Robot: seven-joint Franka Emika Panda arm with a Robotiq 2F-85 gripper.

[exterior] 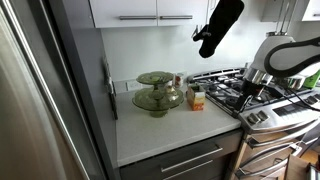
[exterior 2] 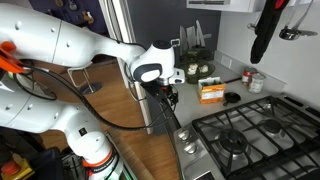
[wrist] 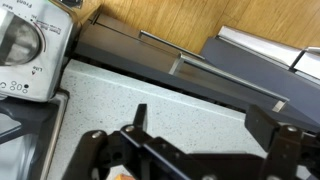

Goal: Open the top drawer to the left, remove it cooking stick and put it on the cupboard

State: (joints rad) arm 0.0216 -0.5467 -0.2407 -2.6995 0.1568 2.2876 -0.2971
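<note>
1. In an exterior view, the dark grey-brown cupboard (exterior: 228, 160) carries a flat white desk (exterior: 170, 125) with stacked green glass dishes (exterior: 158, 98) on it. The wide top drawer (exterior: 185, 164), with its long silver bar handle (exterior: 190, 158), looks shut. The light-wood cooking stick is not visible, and I judge that it lies inside this drawer. The white robot arm (exterior: 285, 55) stands over the steel gas stove (exterior: 235, 90).
2. In an exterior view, the dark claw (exterior 2: 171, 98) hangs at the front of the desk (exterior 2: 232, 82), beside the stove (exterior 2: 245, 135). It is near the drawer side, probably so that it can reach the handle from above.
3. In the wrist view, the claw (wrist: 200, 125) is released. Its two black fingers (wrist: 140, 118) stand wide apart over the speckled desk (wrist: 150, 100) and nothing is between them. Past the desk edge lies a silver bar handle (wrist: 225, 78) on a dark front. I judge that the wide opening prepares the claw to close around this bar, so the opening step is not yet done.
</note>
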